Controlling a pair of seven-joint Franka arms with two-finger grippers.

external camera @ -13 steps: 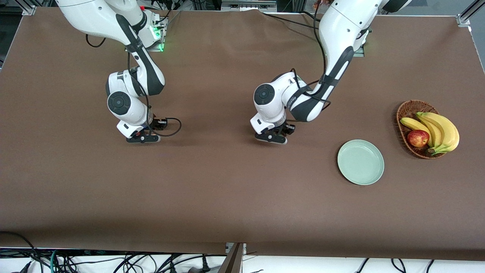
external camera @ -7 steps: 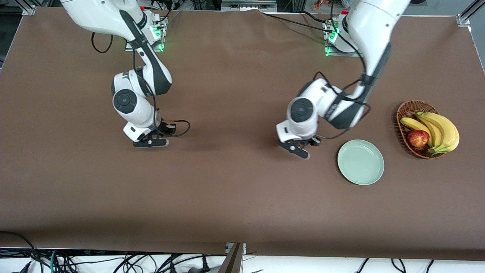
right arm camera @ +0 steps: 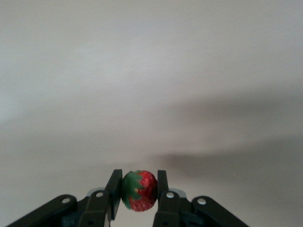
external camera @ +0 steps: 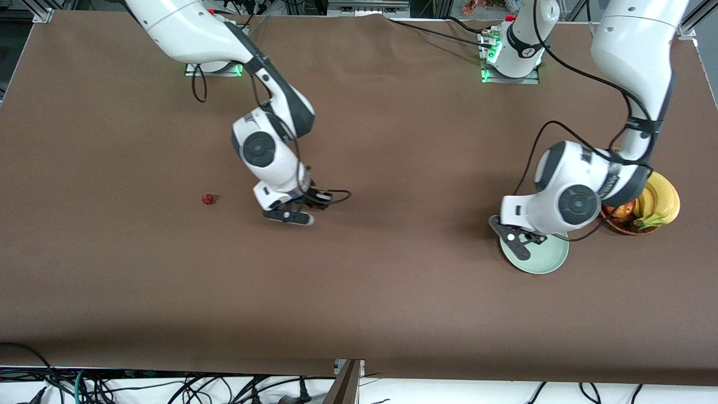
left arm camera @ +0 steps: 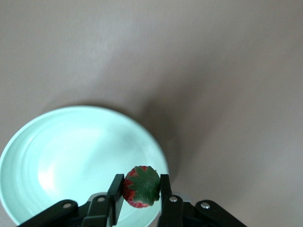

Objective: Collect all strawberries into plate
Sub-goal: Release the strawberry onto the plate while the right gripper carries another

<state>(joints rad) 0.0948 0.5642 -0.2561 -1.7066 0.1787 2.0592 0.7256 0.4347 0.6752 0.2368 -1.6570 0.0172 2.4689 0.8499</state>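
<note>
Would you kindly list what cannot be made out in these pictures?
- Red-yellow apple and brown wicker basket: front view, mostly hidden by the left arm.
- Pale mint-green plate: front view, partly covered by the left claw.
- Tiny red strawberry in that claw: seen only in the left wrist view.
- Strawberry in the right claw: front view hides it.

The left arm hides part of the plate (external camera: 547, 261) in the front view, and the left wrist view cuts off the plate's edge. The same arm covers most of the basket (external camera: 625, 225) near the left arm's end of the table, so only some bananas (external camera: 662, 202) and a bit of red fruit show. The loose strawberry (external camera: 208, 198) is too small to show its leaves.
</note>
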